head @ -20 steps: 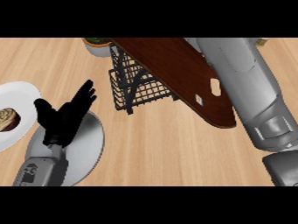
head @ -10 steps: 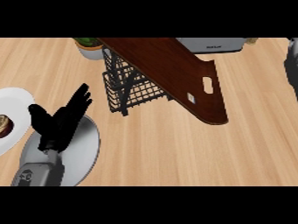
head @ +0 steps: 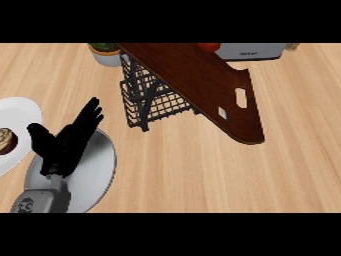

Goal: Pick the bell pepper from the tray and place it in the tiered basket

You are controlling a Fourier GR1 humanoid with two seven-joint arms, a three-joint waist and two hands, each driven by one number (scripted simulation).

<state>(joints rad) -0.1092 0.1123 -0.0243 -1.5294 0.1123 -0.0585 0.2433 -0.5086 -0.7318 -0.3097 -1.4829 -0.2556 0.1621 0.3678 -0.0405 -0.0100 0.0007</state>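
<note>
Pepper [head: 208,47] shows only as a small red shape at the far edge of the brown tray [head: 202,85], well apart from any hand. Beside the tray, partly under it, stands the black wire basket [head: 149,102]. Left hand [head: 66,140] rests open, fingers straight, over a grey plate [head: 99,172] near a white plate [head: 7,112]. Right hand is out of view. Risk, I think: the long reach can push the pepper off the tray.

The wooden counter [head: 202,170] bears a wire basket [head: 152,97], white plate [head: 10,112], and perhaps a pot [head: 106,54].

Black left hand [head: 64,145], slim black fingers [head: 90,116], grey forearm [head: 44,199]
</note>
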